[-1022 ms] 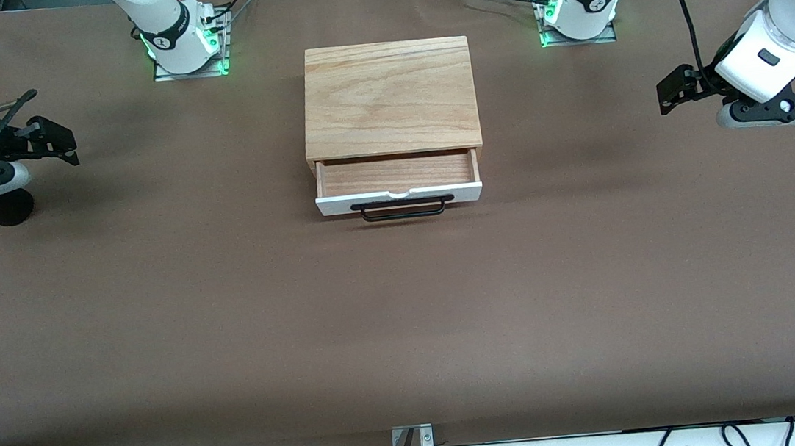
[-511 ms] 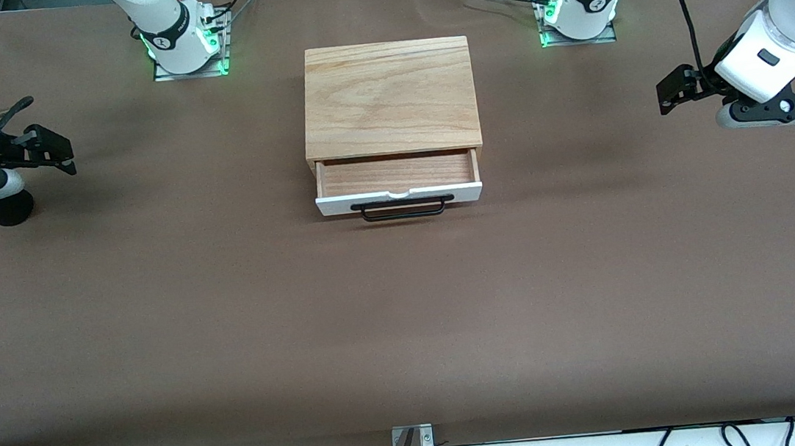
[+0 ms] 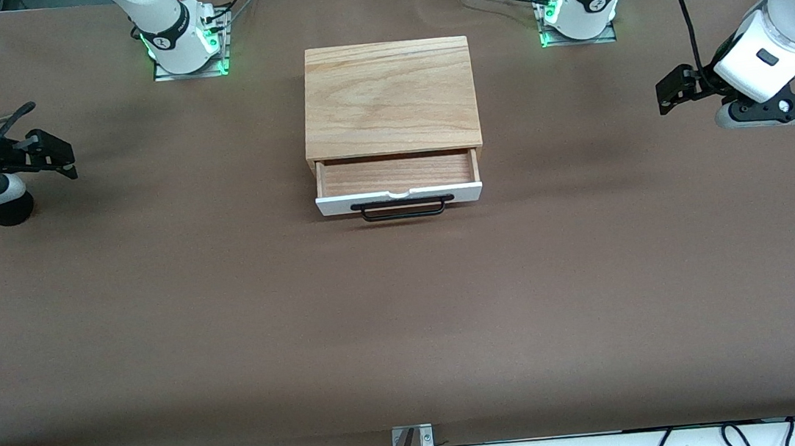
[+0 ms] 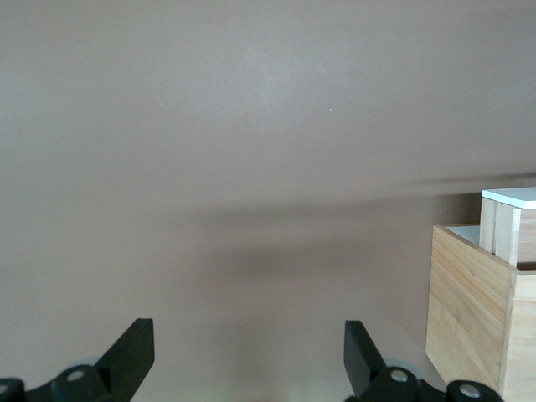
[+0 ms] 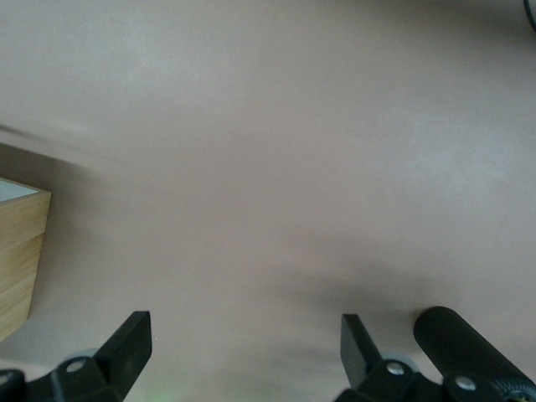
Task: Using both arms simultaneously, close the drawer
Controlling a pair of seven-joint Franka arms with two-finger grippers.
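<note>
Two grippers hanging wide of the box, drawer sitting pulled out.
I'm seeing the left gripper and right gripper with fingers spread, holding nothing, over bare table at their own ends; the wooden box is sitting mid-table.

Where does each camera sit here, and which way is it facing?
Front view: high across the table, facing both arm bases; shows the wooden box with its drawer open, the left hand and the right hand, each over its own end of the table.
Left wrist view: on the left arm, looking over the table toward the box; its open fingers show.
Right wrist view: on the right arm, facing down at bare table, with a corner of the box at the left edge; its open fingers show.
Shared: all three see the box.
</note>
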